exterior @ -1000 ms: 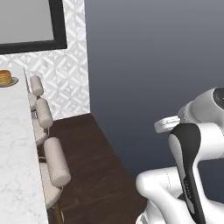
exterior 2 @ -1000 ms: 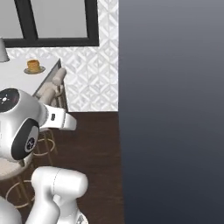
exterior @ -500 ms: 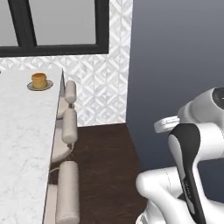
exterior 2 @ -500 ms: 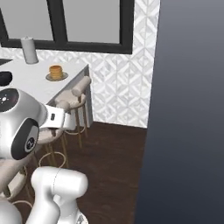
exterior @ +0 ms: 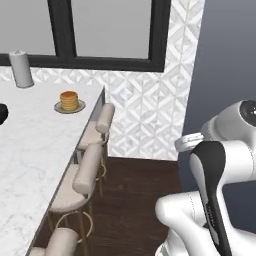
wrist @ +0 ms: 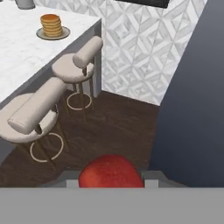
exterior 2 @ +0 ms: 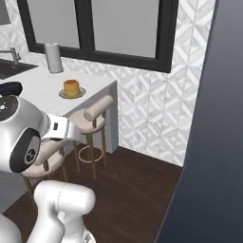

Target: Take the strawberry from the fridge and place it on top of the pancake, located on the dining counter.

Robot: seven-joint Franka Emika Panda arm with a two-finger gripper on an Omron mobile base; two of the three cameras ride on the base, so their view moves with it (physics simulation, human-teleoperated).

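In the hand view the deep-red strawberry (wrist: 111,171) bulges up at the bottom edge, and my gripper (wrist: 111,180) is shut on it, its tips mostly hidden behind the berry. The golden-brown pancake (exterior: 68,100) (exterior 2: 71,87) (wrist: 51,25) is stacked on a round grey plate (wrist: 64,33) near the far corner of the white marble dining counter (exterior: 30,150) (exterior 2: 45,84) (wrist: 19,43). The dark-grey fridge (exterior: 230,60) (exterior 2: 213,142) (wrist: 192,109) rises as a flat wall on the right.
Beige round stools (exterior: 90,167) (exterior 2: 92,116) (wrist: 74,63) line the counter's near side over dark wood floor (wrist: 113,127). A grey roll (exterior: 21,69) (exterior 2: 53,57) stands under the black-framed window (exterior: 110,30). A dark blue bowl (exterior: 2,112) lies at the left edge.
The whole picture has swung: the base has turned, bringing the counter end and pancake plate closer to the middle of both base views. The arm's pose is unchanged.
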